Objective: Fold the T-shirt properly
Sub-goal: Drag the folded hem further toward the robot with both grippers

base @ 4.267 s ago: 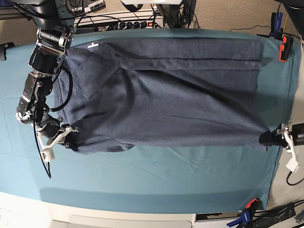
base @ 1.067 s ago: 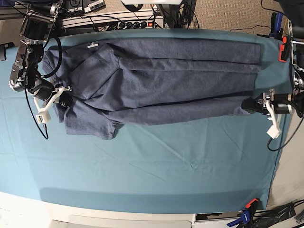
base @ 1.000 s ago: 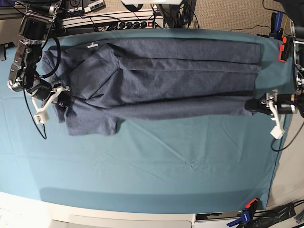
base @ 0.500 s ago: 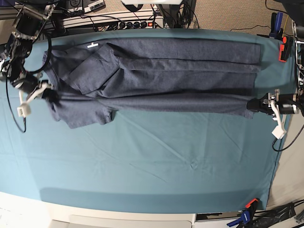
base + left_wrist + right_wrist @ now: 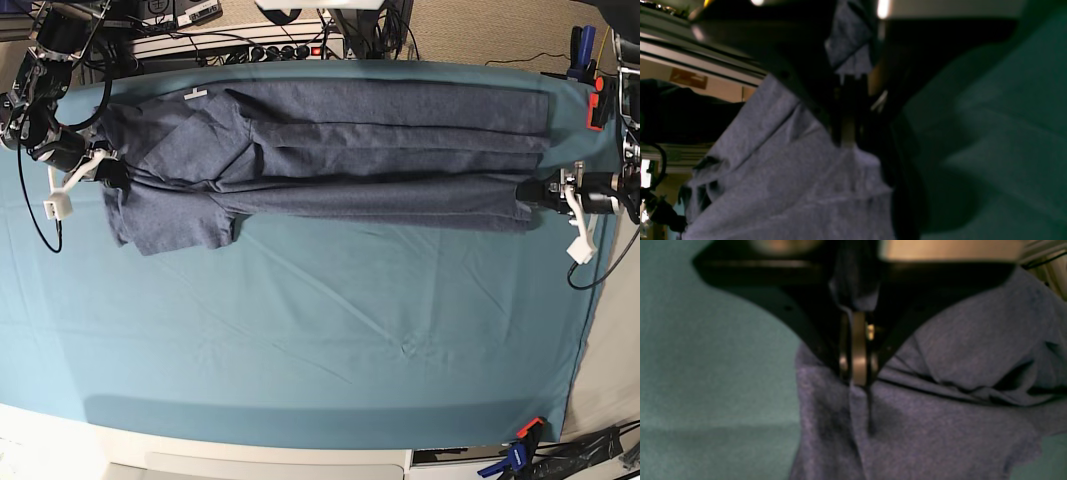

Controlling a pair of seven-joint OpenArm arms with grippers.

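Slate blue-grey T-shirt (image 5: 330, 150) stretched in a long band across the far half of the teal table cloth (image 5: 320, 330), folded lengthwise on itself, several parallel creases running its whole length. One short sleeve (image 5: 175, 220) spilling out from the near edge of the band toward the base view's left end. Small white tag (image 5: 195, 95) at the far edge of the T-shirt, near that same end.

Right gripper (image 5: 108, 172) clamped on the T-shirt at the sleeve end; seen from its wrist, jaws pinched tight together with a fold of fabric rising between them. Left gripper (image 5: 540, 192) clamped on the opposite, hem end of the T-shirt, just inside the table cloth's edge; wrist view there blurred, yet cloth caught between closed jaws all the same.

Black cable (image 5: 582, 245) dangling from the left arm beside the hem. Beyond the T-shirt's far edge, a rack of electronics (image 5: 270, 45) with a red light. Red clamp (image 5: 598, 100) at the table cloth's far corner past the hem; blue-and-orange clamp (image 5: 518, 450) on the near edge.
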